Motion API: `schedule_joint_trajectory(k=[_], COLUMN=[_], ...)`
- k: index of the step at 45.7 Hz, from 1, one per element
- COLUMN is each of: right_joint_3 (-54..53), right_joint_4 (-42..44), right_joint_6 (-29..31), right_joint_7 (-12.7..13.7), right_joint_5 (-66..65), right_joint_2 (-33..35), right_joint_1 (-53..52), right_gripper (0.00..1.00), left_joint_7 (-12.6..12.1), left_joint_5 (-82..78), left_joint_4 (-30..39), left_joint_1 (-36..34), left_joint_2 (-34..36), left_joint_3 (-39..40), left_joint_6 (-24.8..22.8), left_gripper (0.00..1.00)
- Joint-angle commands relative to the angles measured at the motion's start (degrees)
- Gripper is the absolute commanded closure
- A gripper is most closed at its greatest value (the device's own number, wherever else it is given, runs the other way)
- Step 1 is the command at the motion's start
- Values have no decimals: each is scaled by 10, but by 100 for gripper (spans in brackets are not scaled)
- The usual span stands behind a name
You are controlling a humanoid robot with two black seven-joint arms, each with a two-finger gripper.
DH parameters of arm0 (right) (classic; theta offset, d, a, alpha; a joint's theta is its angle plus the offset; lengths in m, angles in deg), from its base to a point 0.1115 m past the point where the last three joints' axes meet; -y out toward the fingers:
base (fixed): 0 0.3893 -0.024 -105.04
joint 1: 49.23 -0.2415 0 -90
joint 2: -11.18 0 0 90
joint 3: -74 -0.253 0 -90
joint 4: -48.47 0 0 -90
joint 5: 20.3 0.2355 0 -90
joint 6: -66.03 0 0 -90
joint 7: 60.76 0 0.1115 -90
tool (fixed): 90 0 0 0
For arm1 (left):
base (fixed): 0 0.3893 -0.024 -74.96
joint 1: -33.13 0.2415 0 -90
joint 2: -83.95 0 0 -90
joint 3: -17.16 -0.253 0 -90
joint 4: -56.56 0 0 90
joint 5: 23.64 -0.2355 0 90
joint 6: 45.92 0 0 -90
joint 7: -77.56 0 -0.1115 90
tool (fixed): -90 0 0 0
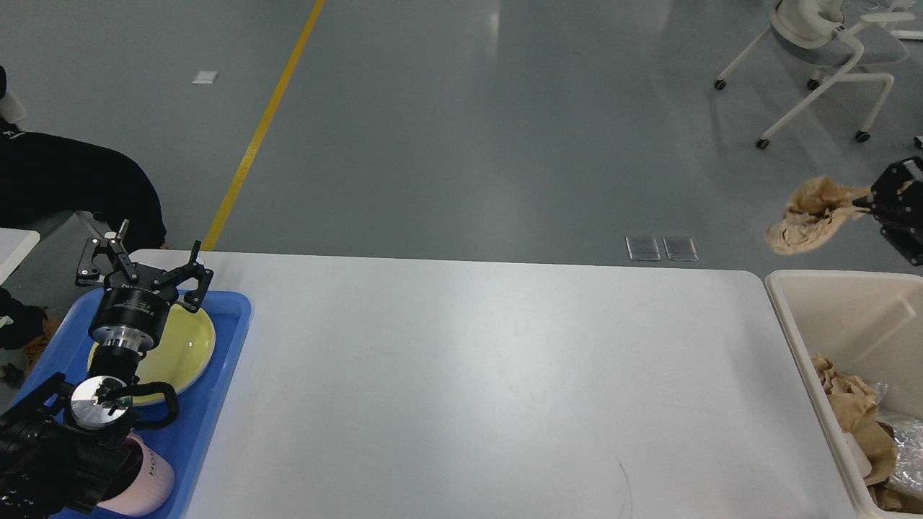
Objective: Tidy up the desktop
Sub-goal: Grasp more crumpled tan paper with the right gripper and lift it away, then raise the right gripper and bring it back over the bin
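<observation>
1. The left gripper [148,268] hangs at about 9 o'clock in the head view, above the far end of the blue tray [223,375], with its fingers [196,277] spread wide and nothing between them.
2. The right gripper [869,204] sits at about 3 o'clock, beyond the tabletop's far right corner; its fingers are closed on a wad of crumpled brown paper [811,216], held in the air on the far side of the cream bin [786,317].
3. The tabletop [490,382] fills the middle and lower part of the view from 7 to 5 o'clock, and its white surface carries only the tray at its left end.
4. The paper wad looks very light, soft and springy (my reading of its creases). A pinch on any thick fold should hold it, and it may cling or unfold on release.
5. The blue tray holds a pale yellow plate [184,346] and, nearer at 7 o'clock, a pink cup [148,479] partly hidden by the left arm. Plate and cup look rigid, smooth and breakable; a rim grip would suit both.
6. The cream bin at 4 o'clock, just beside the tabletop's right edge, already contains more crumpled brown paper [854,425] and some clear plastic wrap [905,447].
</observation>
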Motion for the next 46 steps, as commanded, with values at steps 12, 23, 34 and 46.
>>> schedule_joint_trajectory(k=[12,23,34,46], right_joint_3=[-111,-106,-106,-107], right_joint_4=[16,111,269,297], right_joint_6=[107,62,-32,-58], right_joint_7=[4,4,5,5], right_joint_5=[-4,-7,-8,-6], right_joint_2=[77,39,-64,-122], right_joint_1=[1,123,283,360], right_gripper=[100,100,6,0], left_joint_7=[0,0,0,0], left_joint_5=[0,0,0,-1], left_joint_4=[0,0,0,0], left_joint_1=[0,0,0,0], left_joint_2=[0,0,0,0], left_joint_3=[0,0,0,0], left_joint_6=[0,0,0,0], left_gripper=[4,4,4,4])
